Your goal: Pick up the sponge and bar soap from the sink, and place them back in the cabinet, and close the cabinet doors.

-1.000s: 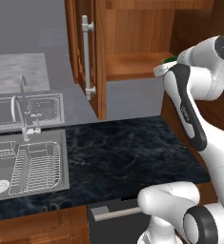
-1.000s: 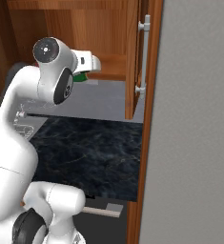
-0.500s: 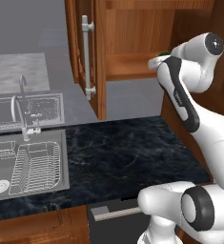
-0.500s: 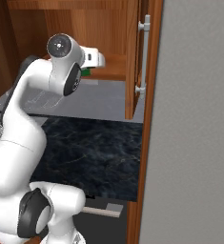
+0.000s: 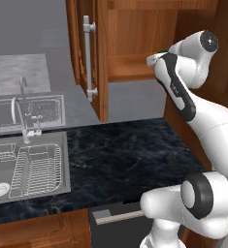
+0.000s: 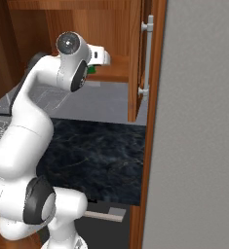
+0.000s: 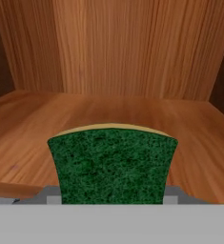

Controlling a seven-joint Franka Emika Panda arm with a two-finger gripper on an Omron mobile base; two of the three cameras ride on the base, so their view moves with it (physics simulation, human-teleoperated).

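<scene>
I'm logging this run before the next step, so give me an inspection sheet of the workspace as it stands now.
Surface: dark marbled countertop, bare where visible.
Job's things: dark green sponge with thin yellowish edge held at the gripper, over the plain wooden cabinet shelf; grey steel sink with wire rack and white drain; no salmon-pink soap bar seen; reddish-brown panelled cabinet doors open.
Clutter: nothing seen.
Grippers: gripper shut on the sponge, reaching into the reddish-brown wall cabinet.
Cables: nothing seen.
Surroundings: grey tap behind the sink; dark drawer with silver handle below the counter.
</scene>
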